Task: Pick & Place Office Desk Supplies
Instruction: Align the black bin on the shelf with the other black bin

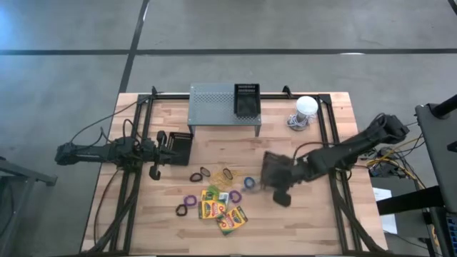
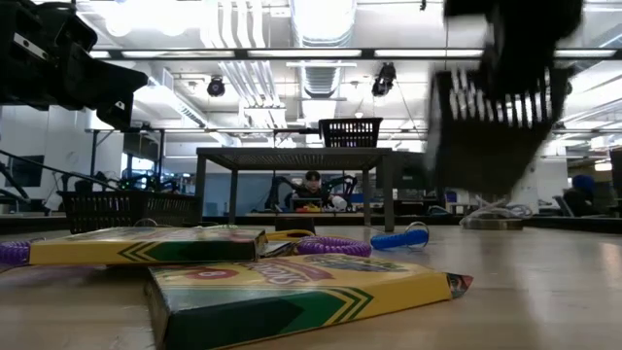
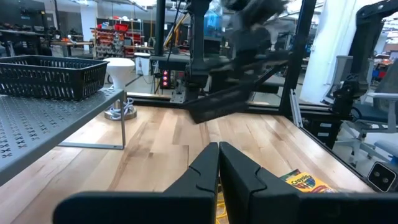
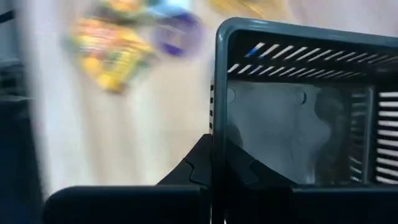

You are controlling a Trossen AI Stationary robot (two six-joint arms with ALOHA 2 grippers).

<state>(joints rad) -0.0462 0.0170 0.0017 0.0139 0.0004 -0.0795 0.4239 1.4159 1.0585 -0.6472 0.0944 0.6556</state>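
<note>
High view: three mesh bins (image 1: 246,101), right tool (image 1: 275,180) clamped on one, left tool (image 1: 158,150) together.

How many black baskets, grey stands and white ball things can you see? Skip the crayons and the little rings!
black mesh bins: 3
grey stand: 1
white ball-like object: 1
Total: 5

Overhead straight down, low level view, both sharing crayon boxes (image 1: 222,210)
</note>
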